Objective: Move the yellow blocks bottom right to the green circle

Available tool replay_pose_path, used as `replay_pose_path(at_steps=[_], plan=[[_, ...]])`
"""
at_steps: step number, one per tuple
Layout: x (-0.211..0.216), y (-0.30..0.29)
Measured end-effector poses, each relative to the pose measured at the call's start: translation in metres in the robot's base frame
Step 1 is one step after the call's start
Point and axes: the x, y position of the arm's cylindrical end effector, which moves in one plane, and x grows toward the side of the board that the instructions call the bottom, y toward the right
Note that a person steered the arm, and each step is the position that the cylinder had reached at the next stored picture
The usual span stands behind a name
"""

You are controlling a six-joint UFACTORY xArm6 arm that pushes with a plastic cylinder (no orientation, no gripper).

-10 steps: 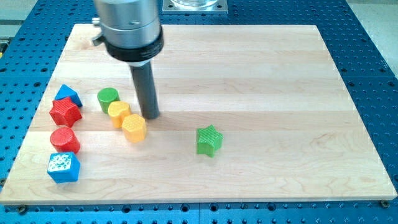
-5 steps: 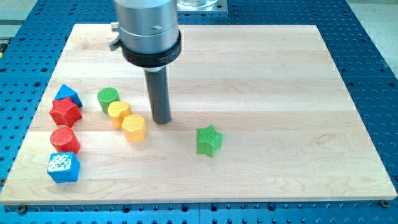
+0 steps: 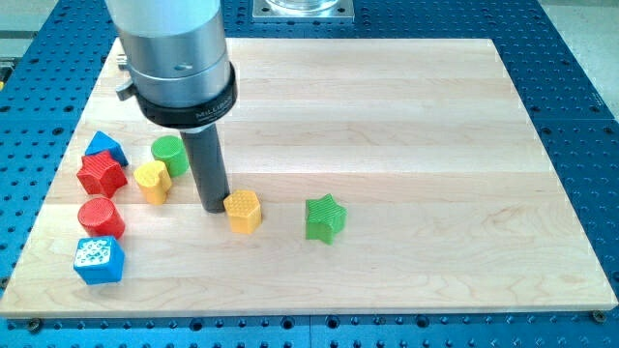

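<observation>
My tip (image 3: pixel 214 206) rests on the board between two yellow blocks. The yellow hexagonal block (image 3: pixel 243 211) lies just right of the tip, touching or nearly touching it. The other yellow block (image 3: pixel 152 181) sits to the tip's left, against the lower left of the green circle (image 3: pixel 170 155), a short green cylinder. The green circle stands up and left of the tip, partly behind the rod.
A green star (image 3: pixel 325 217) lies right of the yellow hexagon. At the view's left stand a blue triangular block (image 3: pixel 104 148), a red star (image 3: pixel 102 173), a red cylinder (image 3: pixel 101 217) and a blue cube (image 3: pixel 99 260). The wooden board (image 3: pixel 435 145) lies on a blue perforated table.
The rod swung left from right of the yellow pair to between them. The yellow hexagon moved right and down; the other yellow block moved left, to the green circle's lower left.
</observation>
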Motion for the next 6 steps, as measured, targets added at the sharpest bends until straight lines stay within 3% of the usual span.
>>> replay_pose_path(at_steps=[3, 5, 6], plan=[[0.015, -0.005], [0.040, -0.124], [0.023, -0.131]])
